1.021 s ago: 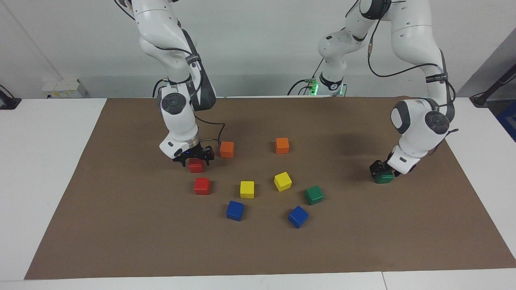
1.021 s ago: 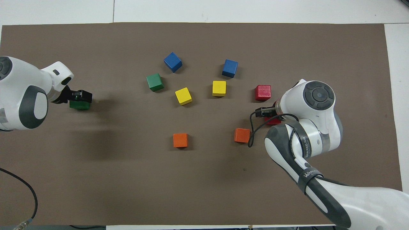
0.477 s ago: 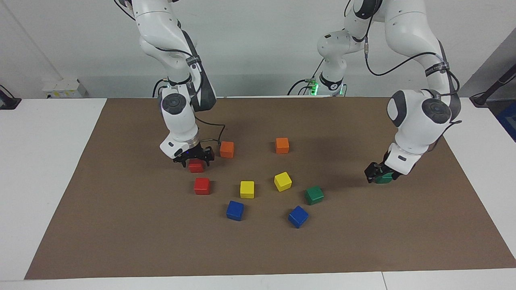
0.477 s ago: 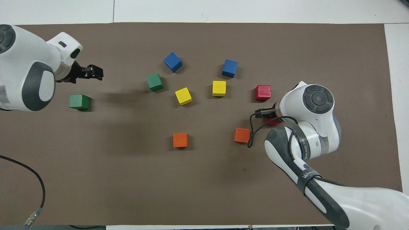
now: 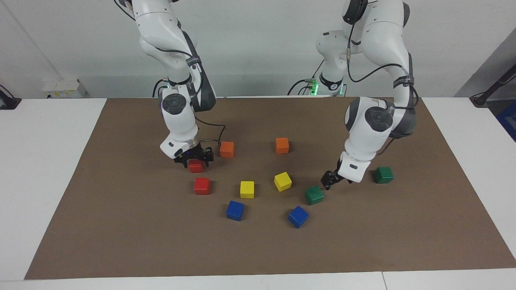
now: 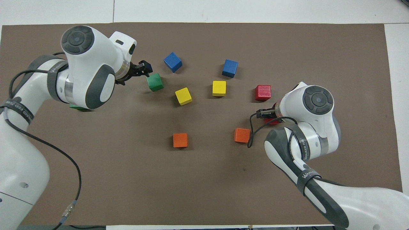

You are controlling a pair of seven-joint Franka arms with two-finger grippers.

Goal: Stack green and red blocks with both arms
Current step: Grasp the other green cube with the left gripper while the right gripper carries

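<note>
On a brown mat (image 5: 121,225) over a white table (image 5: 44,169), ten small cubes. Right gripper (image 5: 195,158) down at the mat, jaws either side of a red block (image 5: 196,166) and starting to close on it (largely hidden beneath the wrist in the overhead view, only a red sliver (image 6: 272,121) showing). Second red block (image 5: 202,186) just farther from the robots, free on the mat (image 6: 263,92). Left gripper (image 5: 329,179) raised above the mat near a green block (image 5: 314,195), jaws apart; whether touching it, cannot tell. Other green block (image 5: 383,175) alone toward the left arm's end of the table, nearly covered by the left arm's wrist from above (image 6: 76,108).

Between the red and green pairs: two yellow cubes (image 5: 247,189) (image 5: 283,181), and farther from the robots two blue cubes (image 5: 235,210) (image 5: 298,216). Nearer the robots, two orange cubes (image 5: 227,149) (image 5: 282,145), the first just beside the right gripper.

Writing: a dark band on the right arm's forearm (image 6: 307,175) reading partly "WAN…" (rest illegible); similar printed bands on the left arm (image 6: 19,110), unreadable. Green light at the left arm's base (image 5: 315,87).
</note>
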